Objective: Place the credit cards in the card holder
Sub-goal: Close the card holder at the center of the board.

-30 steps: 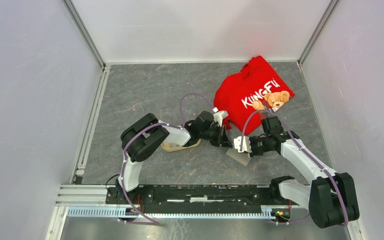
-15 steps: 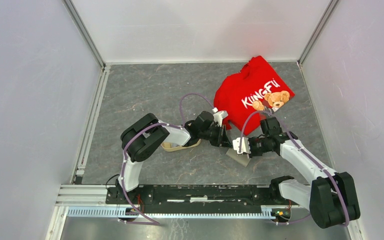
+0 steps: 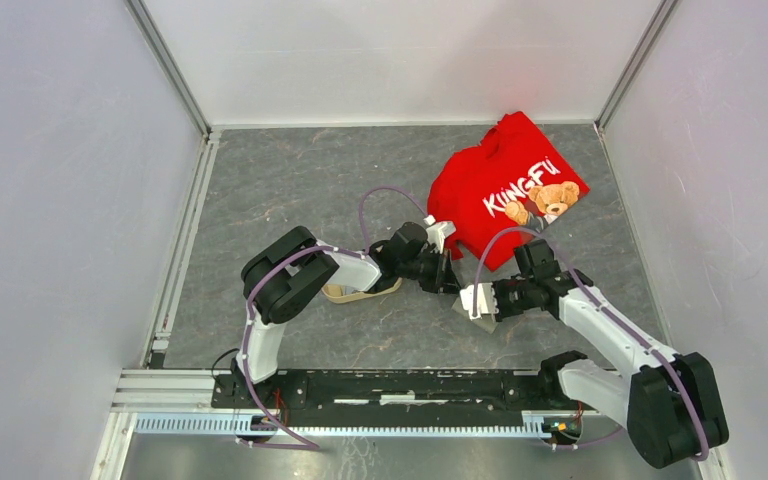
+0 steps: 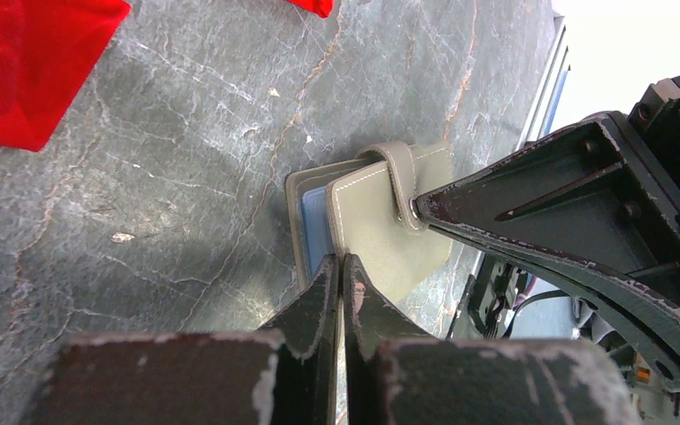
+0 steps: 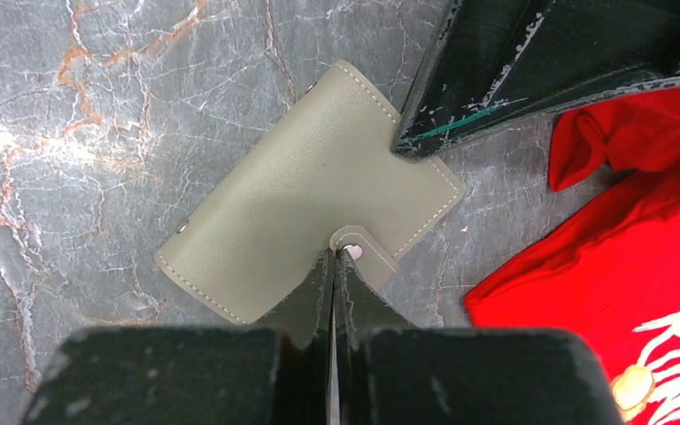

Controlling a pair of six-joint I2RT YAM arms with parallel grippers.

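1. The right tool [image 5: 335,266] is pinched narrow, its two dark fingers pressed together with nothing between them; their tips sit at the strap tab [image 5: 370,255] of the card holder [image 5: 292,212], right by its small metal snap [image 5: 351,251]
2. The left tool [image 4: 338,270] is closed just as narrow. In its own wrist view the tips meet at the holder's near edge, where the cover lies over a lower layer; whether they nip anything thin there cannot be told. From the right wrist view, one of its scuffed fingers [image 5: 425,124] touches the holder's far corner
3. The card holder is a flat, olive-grey, leather-like wallet with rounded corners and pale stitching along its edges. Its cover is folded over, and the strap tab wraps round one side
4. Under the cover a blue layer [image 4: 312,226] shows along one edge; card or lining, I cannot tell
5. The holder lies flat on the grey, veined bench [image 5: 80,133] between the two tools, mostly hidden beneath them in the overhead view
6. The red shirt [image 5: 637,221] with white lettering lies near the holder, not touching it
7. A beige tray [image 3: 345,293] peeks out under the left arm, well apart from the holder
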